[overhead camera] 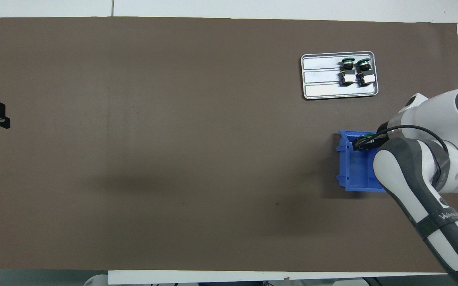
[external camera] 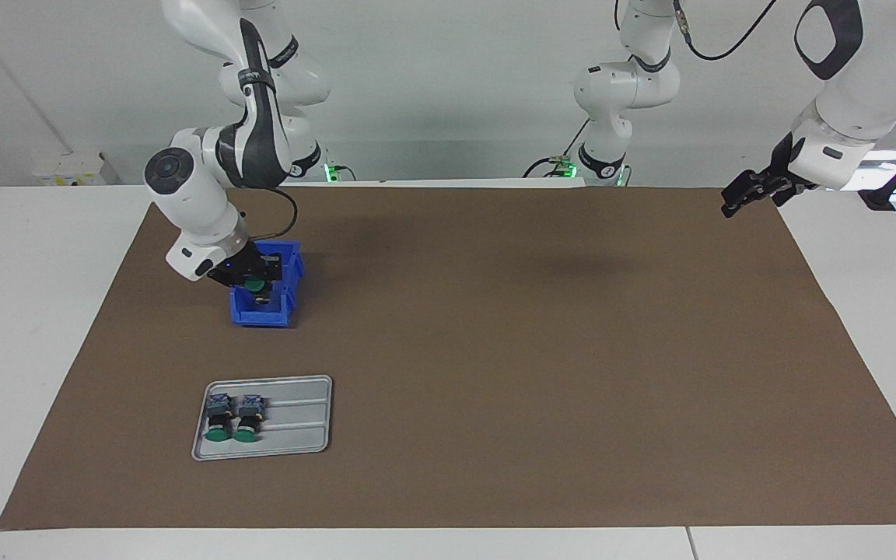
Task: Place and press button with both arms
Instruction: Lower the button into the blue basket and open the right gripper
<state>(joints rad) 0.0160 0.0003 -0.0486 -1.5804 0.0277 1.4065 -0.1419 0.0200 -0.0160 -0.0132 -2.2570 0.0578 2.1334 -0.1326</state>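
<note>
Down inside the blue bin [external camera: 286, 274], the right gripper [external camera: 256, 286] clamps a button [external camera: 260, 298] — left gripper [external camera: 737, 201] waits, fingers unreadable.

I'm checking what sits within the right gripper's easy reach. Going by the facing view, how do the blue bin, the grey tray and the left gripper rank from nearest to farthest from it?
From the right gripper:
1. Blue bin: the gripper is down inside it.
2. Grey tray: farther from the robots than the bin, same end of the table.
3. Left gripper: waiting over the left arm's end.

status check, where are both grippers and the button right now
Right gripper down in the blue bin, at a button. Left gripper waits over the mat's edge. Two buttons lie on the grey tray.
</note>
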